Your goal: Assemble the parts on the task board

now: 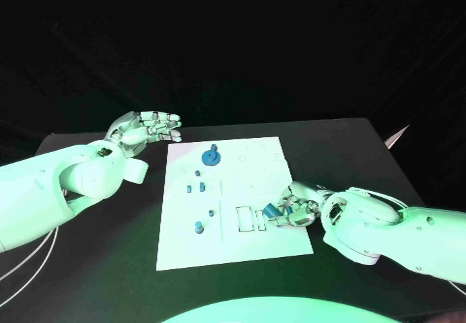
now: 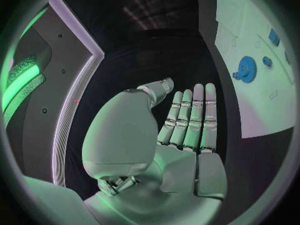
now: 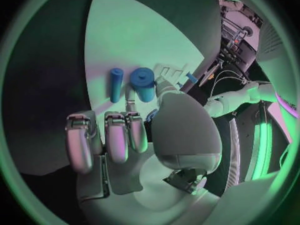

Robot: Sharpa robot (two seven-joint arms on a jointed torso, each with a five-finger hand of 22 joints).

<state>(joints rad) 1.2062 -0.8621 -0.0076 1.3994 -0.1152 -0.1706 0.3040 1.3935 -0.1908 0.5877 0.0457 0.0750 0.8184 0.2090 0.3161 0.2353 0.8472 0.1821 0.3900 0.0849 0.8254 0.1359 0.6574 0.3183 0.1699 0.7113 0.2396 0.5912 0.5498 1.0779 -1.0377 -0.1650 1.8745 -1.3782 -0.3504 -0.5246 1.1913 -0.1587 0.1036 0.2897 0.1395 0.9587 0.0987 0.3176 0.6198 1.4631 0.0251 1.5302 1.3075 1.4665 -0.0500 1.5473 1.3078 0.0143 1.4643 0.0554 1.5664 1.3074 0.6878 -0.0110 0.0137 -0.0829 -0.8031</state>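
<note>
The flat white board (image 1: 233, 202) carries a toothed blue gear (image 1: 211, 158) near the left hand (image 1: 145, 128), which is released, fingers straight. The right hand (image 1: 296, 205) hovers over the board, pinching a thick blue cylinder (image 1: 271, 212). A slim, smooth blue cylinder lies just beyond its fingers.

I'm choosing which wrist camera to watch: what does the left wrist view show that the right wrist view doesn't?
Left wrist view alone: the left hand, open with straight fingers off the board's edge, and a blue gear. Right wrist view alone: the right hand, fingers curled, holding a thick blue cylinder near a slim one. Both: the white board.
</note>
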